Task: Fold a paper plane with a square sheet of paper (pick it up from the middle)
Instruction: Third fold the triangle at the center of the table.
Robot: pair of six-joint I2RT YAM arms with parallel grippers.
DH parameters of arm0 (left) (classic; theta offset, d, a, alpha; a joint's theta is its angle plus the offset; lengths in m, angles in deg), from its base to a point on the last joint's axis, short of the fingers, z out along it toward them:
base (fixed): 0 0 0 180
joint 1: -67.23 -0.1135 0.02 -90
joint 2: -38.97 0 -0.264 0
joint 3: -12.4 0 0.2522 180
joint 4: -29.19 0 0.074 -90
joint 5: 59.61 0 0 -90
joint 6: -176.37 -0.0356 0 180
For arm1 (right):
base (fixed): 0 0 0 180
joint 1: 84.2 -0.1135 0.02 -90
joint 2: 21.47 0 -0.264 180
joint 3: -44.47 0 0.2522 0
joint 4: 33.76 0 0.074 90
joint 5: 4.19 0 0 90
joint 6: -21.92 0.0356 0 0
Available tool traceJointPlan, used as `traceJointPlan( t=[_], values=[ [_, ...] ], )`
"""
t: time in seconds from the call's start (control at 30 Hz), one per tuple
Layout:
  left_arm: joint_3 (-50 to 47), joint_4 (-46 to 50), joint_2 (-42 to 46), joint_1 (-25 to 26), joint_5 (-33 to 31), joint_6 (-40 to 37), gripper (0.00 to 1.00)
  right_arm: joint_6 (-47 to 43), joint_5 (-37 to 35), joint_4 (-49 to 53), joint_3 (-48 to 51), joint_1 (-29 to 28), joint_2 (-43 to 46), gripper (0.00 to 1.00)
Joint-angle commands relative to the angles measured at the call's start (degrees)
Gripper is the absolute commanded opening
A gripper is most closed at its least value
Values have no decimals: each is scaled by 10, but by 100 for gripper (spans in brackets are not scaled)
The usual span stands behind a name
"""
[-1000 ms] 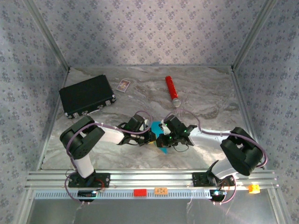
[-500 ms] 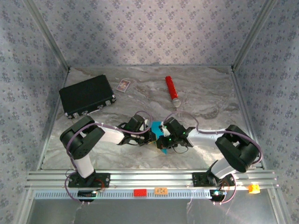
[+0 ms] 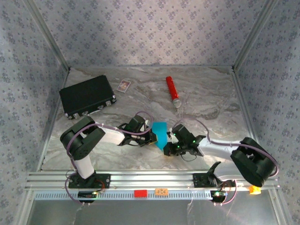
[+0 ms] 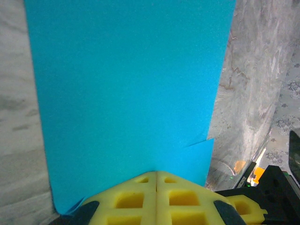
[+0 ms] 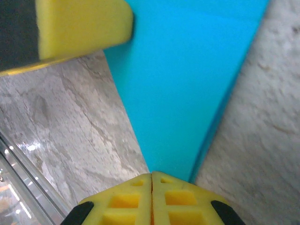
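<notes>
The left claw [image 4: 156, 174] is closed tight and the right claw [image 5: 151, 176] is slightly open at edges of the square sheet of paper [image 3: 160, 131], mid-frame, which looks light, floppy, easily creased.

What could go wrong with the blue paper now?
The left hand pinches the blue paper near its edge, and the right hand is slightly open beside it. If the left hand pulls hard, the thin paper may tear. If the pinch slips, the fold could open. The hands sit close together, so they might bump.
</notes>
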Motion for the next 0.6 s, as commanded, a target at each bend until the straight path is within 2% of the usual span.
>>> traceJointPlan(
  t=[0.0, 0.17, 0.33, 0.57],
  values=[
    [-10, 61, -21, 0, -42, -5, 0, 29, -18, 54, 31, -5, 24, 10],
    [-9, 61, -21, 0, -41, -6, 0, 32, -32, 81, 37, -2, 68, 10],
    [-6, 62, -19, 0, -39, -8, 0, 16, -23, 98, -4, 6, 102, 11],
    [-5, 59, -18, 0, -40, -8, 0, 5, 18, 44, -59, 45, 33, 10]
  ],
)
